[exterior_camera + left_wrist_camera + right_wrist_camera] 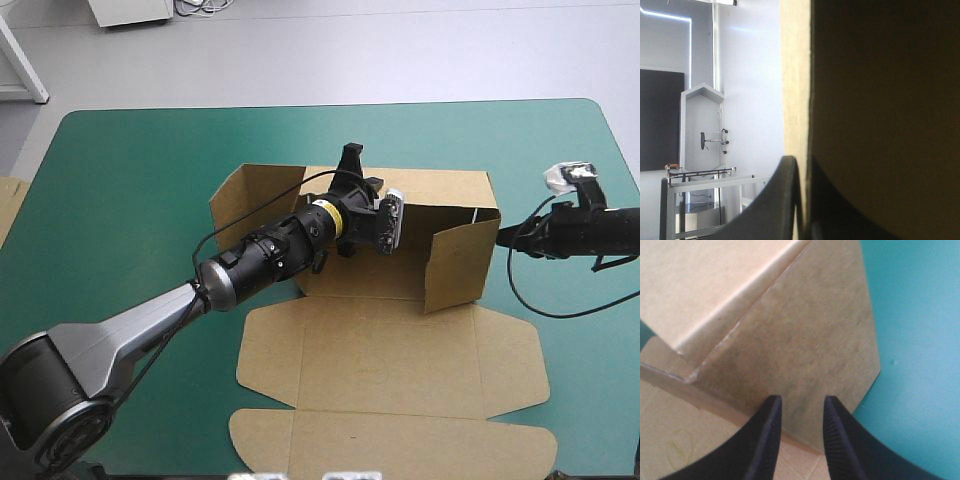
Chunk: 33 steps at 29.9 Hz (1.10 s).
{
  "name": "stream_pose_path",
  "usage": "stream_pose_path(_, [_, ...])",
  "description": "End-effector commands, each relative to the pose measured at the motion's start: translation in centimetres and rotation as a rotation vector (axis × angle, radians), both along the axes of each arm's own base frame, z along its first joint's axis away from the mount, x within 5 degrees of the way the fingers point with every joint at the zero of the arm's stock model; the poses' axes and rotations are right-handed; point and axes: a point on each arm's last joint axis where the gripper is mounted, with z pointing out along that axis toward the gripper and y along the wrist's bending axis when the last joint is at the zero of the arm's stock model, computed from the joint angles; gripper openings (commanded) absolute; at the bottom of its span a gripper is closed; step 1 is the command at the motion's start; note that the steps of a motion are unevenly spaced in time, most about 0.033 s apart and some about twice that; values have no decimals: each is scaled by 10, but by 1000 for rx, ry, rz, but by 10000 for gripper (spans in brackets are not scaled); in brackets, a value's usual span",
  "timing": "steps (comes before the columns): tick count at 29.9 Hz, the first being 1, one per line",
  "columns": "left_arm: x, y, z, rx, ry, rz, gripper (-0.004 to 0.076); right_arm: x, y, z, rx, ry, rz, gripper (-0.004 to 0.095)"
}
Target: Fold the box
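Box [400,350], of brown board, is set at the middle of the teal-green bench [130,180], walls raised and lid laid flat on the near side. Its far wall is clenched by the left hand [801,165]. The right hand [800,402] is held released, fingers slightly apart, at the right wall's outer face.

The brown box [400,340] lies mid-way across the table [120,200]; far and side walls raised; near panels flat.
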Motion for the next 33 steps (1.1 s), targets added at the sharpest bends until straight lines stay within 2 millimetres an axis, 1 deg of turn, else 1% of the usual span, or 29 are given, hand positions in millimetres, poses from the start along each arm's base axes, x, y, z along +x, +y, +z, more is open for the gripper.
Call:
stream_pose_path(1, [-6, -2, 7, -63, 42, 15, -10, -8, 22, 15, -14, -37, 126, 422])
stream_pose_path(3, [-6, -2, 7, -66, 44, 17, -10, -6, 28, 15, -33, -44, 142, 490])
stream_pose_path(5, [-6, -2, 7, -72, 51, 22, -10, -5, 31, 15, -37, -51, 145, 517])
stream_pose_path(11, [-6, -2, 7, -74, 54, 24, -10, -8, 33, 16, -26, -39, 161, 516])
stream_pose_path(19, [-6, -2, 7, -78, 54, 23, -10, -6, 32, 17, -35, -50, 124, 517])
stream_pose_path(30, [-6, -4, 9, -93, 38, 4, -10, -12, 30, 30, -87, -102, 50, 517])
stream_pose_path(33, [-6, -4, 9, -95, 37, 3, -10, -11, 34, 31, -93, -111, 58, 517])
